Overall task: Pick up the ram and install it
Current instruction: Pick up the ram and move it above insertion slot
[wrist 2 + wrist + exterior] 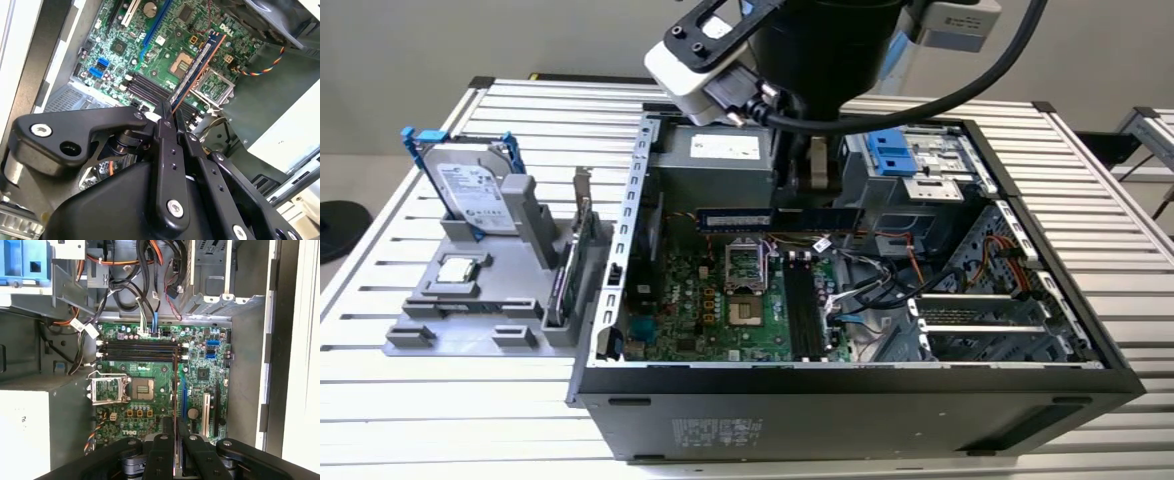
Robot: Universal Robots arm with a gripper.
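1. On the exterior view's left, the hard drive [467, 190] sat in its stand [460, 315] on the tabletop [400, 400].
2. Further right, inside the computer case [854, 405], I had the gripper [171, 116] clenched on the ram [197, 62]. It hung edge-down over the motherboard [200, 375], ready for seating but crosswise to the memory slots [140, 351].

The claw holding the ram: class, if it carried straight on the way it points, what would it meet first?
Probably the motherboard inside the open case: the claw points down at it, so the ram it grips would touch first, near the memory slots. Depth is unclear.
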